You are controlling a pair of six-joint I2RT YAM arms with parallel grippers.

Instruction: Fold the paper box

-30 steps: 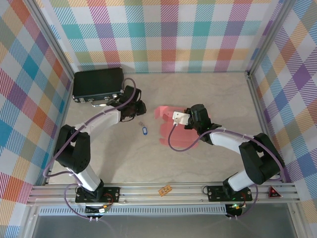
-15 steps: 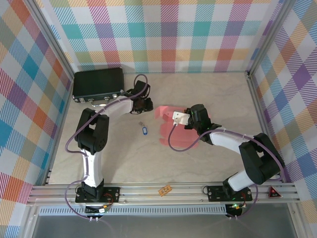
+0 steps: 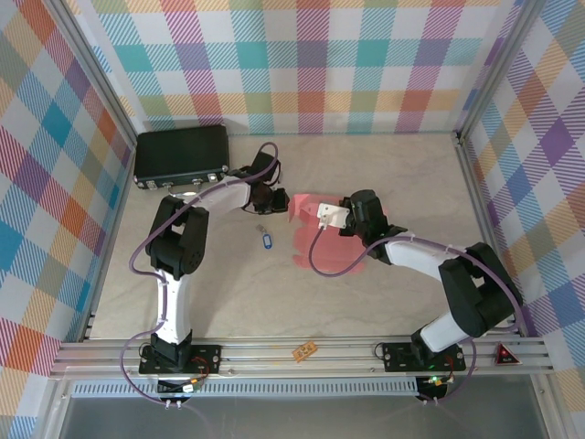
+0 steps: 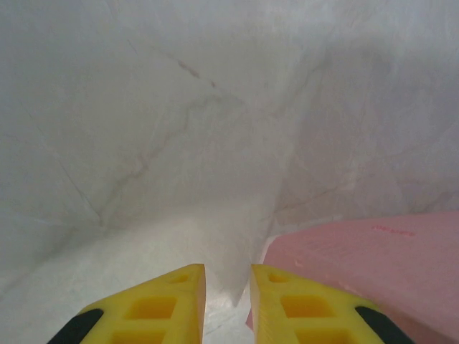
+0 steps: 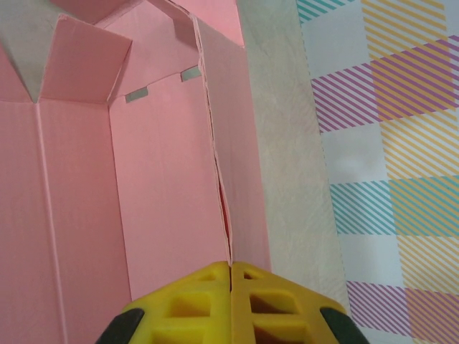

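The paper box (image 3: 315, 249) is a salmon-pink die-cut sheet lying partly folded at the table's middle. In the right wrist view its panels (image 5: 165, 179) stand up as walls, and a doubled cardboard edge runs straight into my right gripper (image 5: 231, 264), whose yellow fingers are shut on it. From above, the right gripper (image 3: 336, 218) sits over the box's top part. My left gripper (image 3: 274, 199) is low at the box's left edge. Its yellow fingertips (image 4: 227, 269) stand slightly apart with bare table between them, and the pink sheet (image 4: 358, 272) lies just right of the right finger.
A black hard case (image 3: 181, 155) lies at the back left, close behind the left arm. A small blue tag (image 3: 266, 240) rests on the table left of the box. Plaid walls enclose the table on three sides.
The left arm has swung right, from beside the black case to the box's left edge. The right gripper has kept its grip and hardly moved.
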